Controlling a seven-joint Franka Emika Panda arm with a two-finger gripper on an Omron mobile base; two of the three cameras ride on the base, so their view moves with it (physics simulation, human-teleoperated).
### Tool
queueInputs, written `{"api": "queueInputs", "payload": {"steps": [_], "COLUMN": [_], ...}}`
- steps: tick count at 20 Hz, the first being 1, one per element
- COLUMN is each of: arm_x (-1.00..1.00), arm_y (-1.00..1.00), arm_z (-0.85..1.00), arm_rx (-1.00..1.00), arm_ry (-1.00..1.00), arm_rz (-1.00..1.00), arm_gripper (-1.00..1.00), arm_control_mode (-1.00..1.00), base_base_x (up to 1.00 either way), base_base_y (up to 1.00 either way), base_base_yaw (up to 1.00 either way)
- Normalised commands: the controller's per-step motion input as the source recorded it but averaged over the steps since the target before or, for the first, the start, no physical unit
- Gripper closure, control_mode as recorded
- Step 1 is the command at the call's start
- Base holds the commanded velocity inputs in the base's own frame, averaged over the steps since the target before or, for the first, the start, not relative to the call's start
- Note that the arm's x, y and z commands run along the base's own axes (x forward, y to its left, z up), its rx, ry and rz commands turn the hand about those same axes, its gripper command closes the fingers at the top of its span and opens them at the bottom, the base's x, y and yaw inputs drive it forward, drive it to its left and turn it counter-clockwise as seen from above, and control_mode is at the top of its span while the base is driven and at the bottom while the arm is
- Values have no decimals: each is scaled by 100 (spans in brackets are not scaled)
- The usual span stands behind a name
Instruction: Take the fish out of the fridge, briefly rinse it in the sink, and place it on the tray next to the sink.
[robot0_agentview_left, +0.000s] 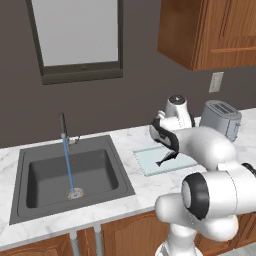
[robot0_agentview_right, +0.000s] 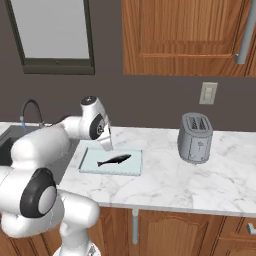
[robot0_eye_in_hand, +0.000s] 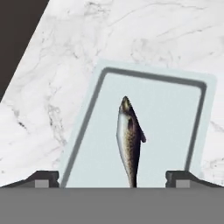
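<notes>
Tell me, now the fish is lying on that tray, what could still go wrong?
1. The open gripper hangs right over the fish; a careless pull-away might nudge it off the tray.
2. Water is running from the faucet into the sink; left on, it wastes water.
</notes>
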Motion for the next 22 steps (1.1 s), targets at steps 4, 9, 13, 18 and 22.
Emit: {"api": "queueInputs", "payload": {"steps": [4,9,13,18,22], "arm_x": [-50,-69,-98,-100,-100], "arm_y": [16,22,37,46,25], "arm_z": [100,100,93,14,-64], "arm_rx": [-30,-36,-38,-34,-10], "arm_ry": [-42,-46,-57,-45,-4], "arm_rz": [0,0,0,0,-10], "arm_gripper": [-100,-100,-100,-100,-100], "arm_control_mode": [-100,-100,-100,-100,-100], "base_base_x": [0,0,0,0,0], "base_base_y": [0,0,0,0,0], "base_base_yaw": [0,0,0,0,0]}}
